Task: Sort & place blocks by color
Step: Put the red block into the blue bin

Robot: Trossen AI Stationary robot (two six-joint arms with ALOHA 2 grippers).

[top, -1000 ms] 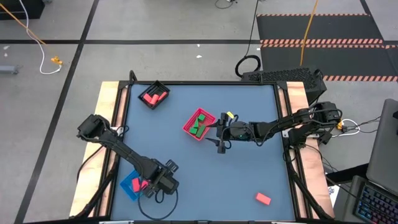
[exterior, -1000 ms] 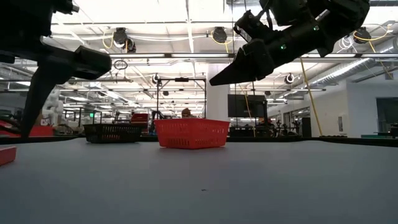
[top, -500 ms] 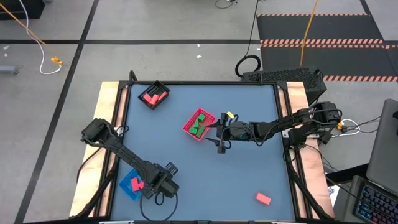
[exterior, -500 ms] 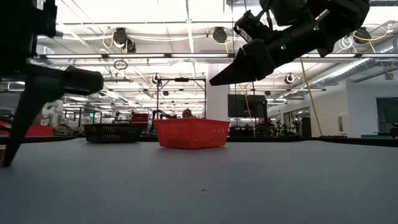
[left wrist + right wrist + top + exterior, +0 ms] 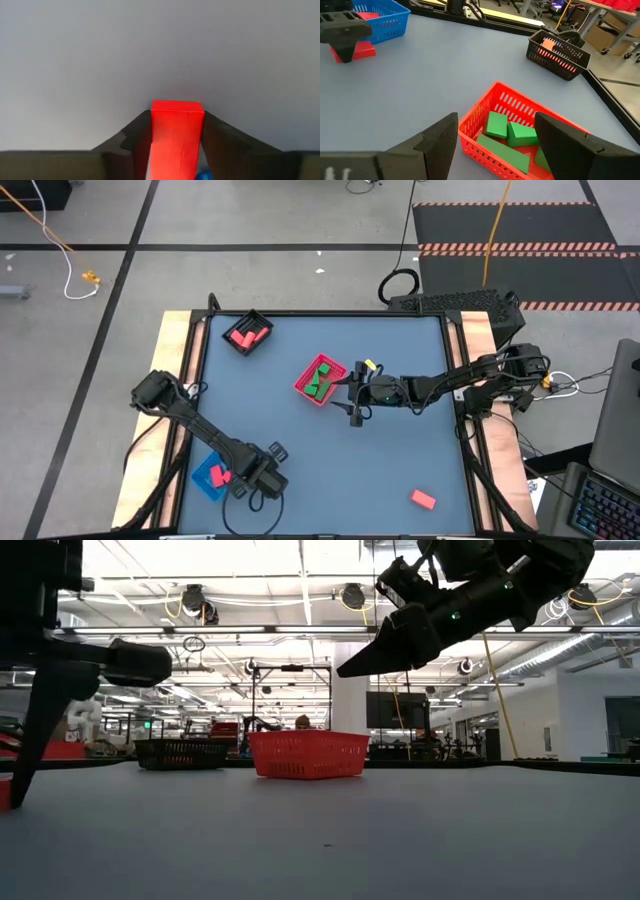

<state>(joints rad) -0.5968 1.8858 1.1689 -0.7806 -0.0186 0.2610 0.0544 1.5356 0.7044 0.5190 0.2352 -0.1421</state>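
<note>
At the table's near-left corner, the left gripper (image 5: 238,476) sits low beside the blue tray (image 5: 207,481), its fingers (image 5: 220,145) clamped on either side of a red block (image 5: 176,135) that fills the gap between them; the right wrist view shows the same red block (image 5: 361,50) under that gripper, at or just above the table (image 5: 400,380), just beside the blue tray (image 5: 382,19). Another red block (image 5: 219,475) lies inside the blue tray. Toward the far-left corner stands the black tray (image 5: 247,333), holding red blocks (image 5: 243,337). Near the table's middle is the red tray (image 5: 303,385), containing several green blocks (image 5: 507,131), some cube-like and one a longer bar. Immediately right of that tray, the right gripper (image 5: 354,392) hovers above the table surface with its fingers (image 5: 440,137) spread wide and holding nothing. Near the near-right corner, one red block (image 5: 423,499) lies alone on the table, well apart from all three trays and both grippers.
</note>
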